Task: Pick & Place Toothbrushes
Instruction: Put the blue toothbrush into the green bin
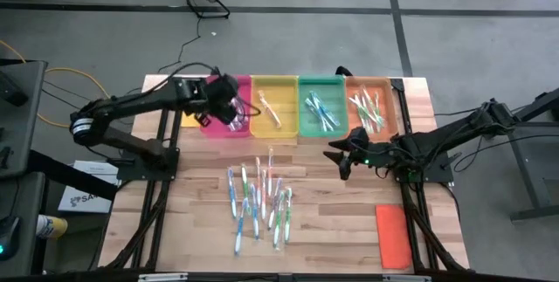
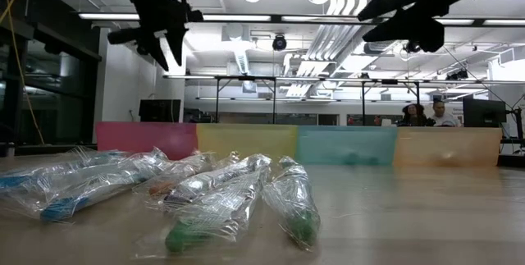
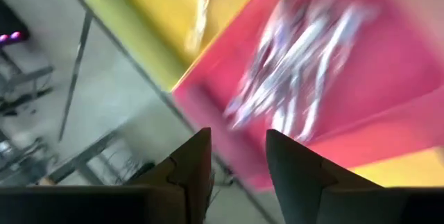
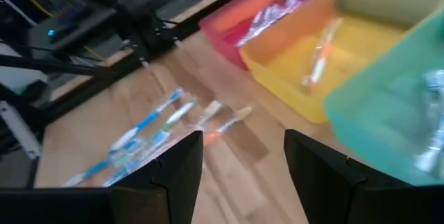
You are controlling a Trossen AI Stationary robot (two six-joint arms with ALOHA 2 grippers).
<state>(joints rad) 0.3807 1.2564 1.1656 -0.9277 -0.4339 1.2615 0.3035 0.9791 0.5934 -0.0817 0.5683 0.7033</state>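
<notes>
High view: taking the pink tray [image 1: 214, 129] as landmark, the left gripper [image 1: 229, 100] hangs right above it, fingers [image 3: 295, 175] parted with nothing between them, wrapped toothbrushes lying in the tray below. To the tray's right stand the yellow tray [image 1: 274, 116], green tray [image 1: 321, 112] and orange tray [image 1: 371, 112], the yellow holding one brush, the others a few each. The loose toothbrushes [image 1: 258, 202] lie on the table [image 1: 341, 230] nearer the front edge than the pink tray. Farther right, the right gripper [image 1: 336, 161] hovers over bare wood, jaws apart, empty.
</notes>
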